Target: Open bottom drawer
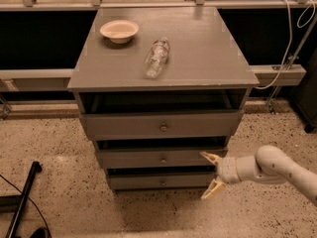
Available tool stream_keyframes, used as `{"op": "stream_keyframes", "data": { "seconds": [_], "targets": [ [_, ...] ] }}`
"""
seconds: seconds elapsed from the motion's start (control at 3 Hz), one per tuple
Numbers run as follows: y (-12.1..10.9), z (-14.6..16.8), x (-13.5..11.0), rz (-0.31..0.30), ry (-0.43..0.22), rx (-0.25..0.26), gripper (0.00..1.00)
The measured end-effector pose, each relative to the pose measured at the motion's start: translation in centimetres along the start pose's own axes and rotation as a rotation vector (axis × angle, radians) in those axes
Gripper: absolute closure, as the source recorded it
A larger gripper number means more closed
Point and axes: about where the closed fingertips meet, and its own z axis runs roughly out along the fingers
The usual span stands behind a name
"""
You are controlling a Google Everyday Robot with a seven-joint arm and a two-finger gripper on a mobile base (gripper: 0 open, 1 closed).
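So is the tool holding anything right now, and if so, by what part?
Nothing is held. The tool is open and empty, by the right end of the bottom drawer, well away from its knob.
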Motion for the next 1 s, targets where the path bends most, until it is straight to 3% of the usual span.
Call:
{"op": "stream_keyframes", "data": {
  "seconds": [0.33,0.67,1.0],
  "targets": [
    [1.3,5.8,4.7,-0.017,-0.173,-0.154,0.0],
    [3.7,9.6,8.5,-0.006,-0.288,-0.265,0.0],
    [5.4,10.1,10.4,0.012,-0.331,-0.291,0.0]
  ]
}}
